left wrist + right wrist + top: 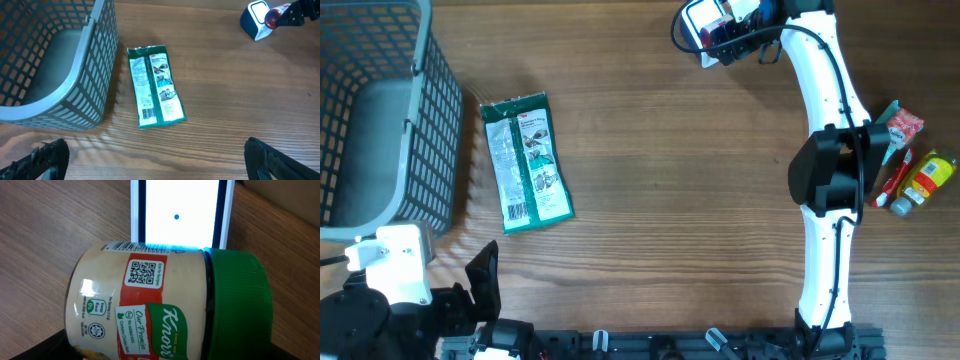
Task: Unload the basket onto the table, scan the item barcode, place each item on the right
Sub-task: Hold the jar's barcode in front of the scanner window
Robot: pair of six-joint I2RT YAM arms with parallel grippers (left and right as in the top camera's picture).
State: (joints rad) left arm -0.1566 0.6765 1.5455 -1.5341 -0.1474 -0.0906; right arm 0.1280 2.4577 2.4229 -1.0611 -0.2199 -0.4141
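The wooden table (670,200) is mostly bare. Nearest, the left gripper (160,167) gapes wide, empty. Beyond it a green packet (527,160) lies beside the grey basket (440,120). A yellow bottle (930,180) sits at the right. Farthest, the right gripper (732,30) clasps the Knorr jar (150,305) just before the scanner (177,215).

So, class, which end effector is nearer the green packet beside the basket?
Left. The left end effector hangs open close to the green packet; the right end effector is far off, holding a jar at the scanner.
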